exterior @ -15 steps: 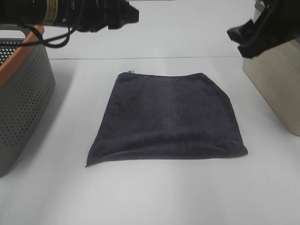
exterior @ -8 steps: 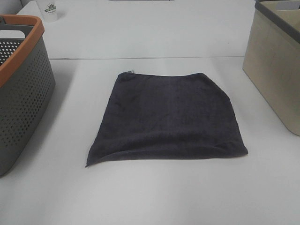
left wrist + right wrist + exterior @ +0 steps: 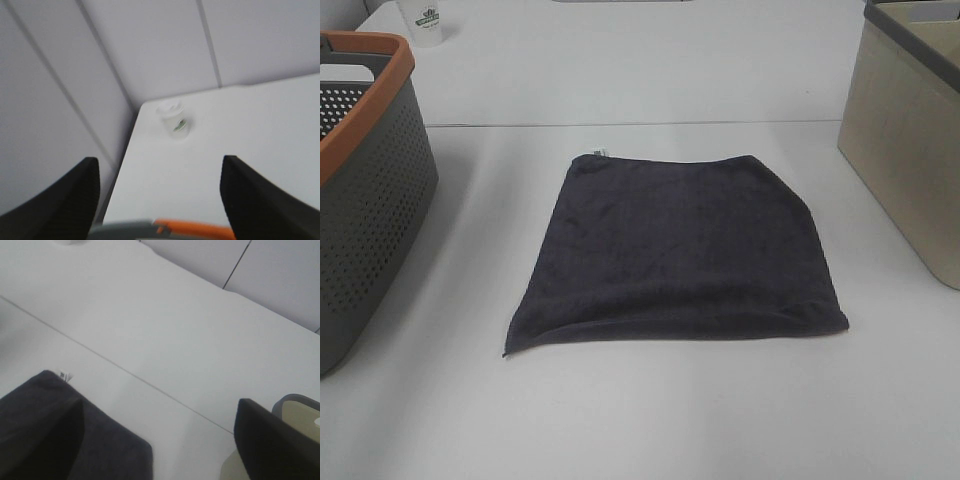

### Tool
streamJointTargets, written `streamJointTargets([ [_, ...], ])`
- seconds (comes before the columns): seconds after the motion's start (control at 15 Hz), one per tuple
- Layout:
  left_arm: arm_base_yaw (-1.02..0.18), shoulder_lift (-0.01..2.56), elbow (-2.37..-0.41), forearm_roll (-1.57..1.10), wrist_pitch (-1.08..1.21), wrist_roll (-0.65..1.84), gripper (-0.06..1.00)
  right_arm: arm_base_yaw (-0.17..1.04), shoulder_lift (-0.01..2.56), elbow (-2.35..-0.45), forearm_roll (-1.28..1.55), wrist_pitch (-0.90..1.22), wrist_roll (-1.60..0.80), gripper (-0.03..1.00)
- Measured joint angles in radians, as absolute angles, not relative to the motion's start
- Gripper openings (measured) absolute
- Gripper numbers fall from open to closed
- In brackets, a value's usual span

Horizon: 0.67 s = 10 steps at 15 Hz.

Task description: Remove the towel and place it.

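Towel [image 3: 680, 250] flat on table [image 3: 640, 420], right hand [image 3: 160, 440] raised above, empty

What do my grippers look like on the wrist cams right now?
Only the fingertips show. The left gripper has two matte black, wedge-shaped fingers. The right gripper has the same dark, blunt, unmarked fingers. No cables, labels or arm links show; the overhead view shows neither arm.
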<state>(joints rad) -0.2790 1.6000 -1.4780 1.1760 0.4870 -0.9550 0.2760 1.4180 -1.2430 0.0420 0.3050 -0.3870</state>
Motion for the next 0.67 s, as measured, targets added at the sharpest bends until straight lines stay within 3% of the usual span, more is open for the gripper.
streamJointTargets([
  [0.2, -0.077, 1.598, -1.616, 0.282, 0.683, -0.196, 0.65, 0.274, 1.47, -1.323, -0.123, 0.309, -0.05, 0.8],
  [0.33, 0.019, 1.598, -1.676, 0.0, 0.757, 0.008, 0.66, 0.274, 1.515, -1.415, -0.235, 0.441, 0.096, 0.8],
  [0.47, 0.122, 1.596, -1.724, -0.175, 0.871, 0.104, 0.67, 0.274, 1.575, -1.589, -0.322, 0.684, 0.182, 0.79],
  [0.53, 0.153, 1.589, -1.728, -0.153, 0.992, 0.117, 0.67, 0.273, 1.6, -1.721, -0.343, 0.896, 0.147, 0.79],
  [0.67, 0.156, 1.579, -1.728, -0.1, 1.132, 0.11, 0.67, 0.273, 1.603, -1.806, -0.345, 1.085, 0.085, 0.79],
])
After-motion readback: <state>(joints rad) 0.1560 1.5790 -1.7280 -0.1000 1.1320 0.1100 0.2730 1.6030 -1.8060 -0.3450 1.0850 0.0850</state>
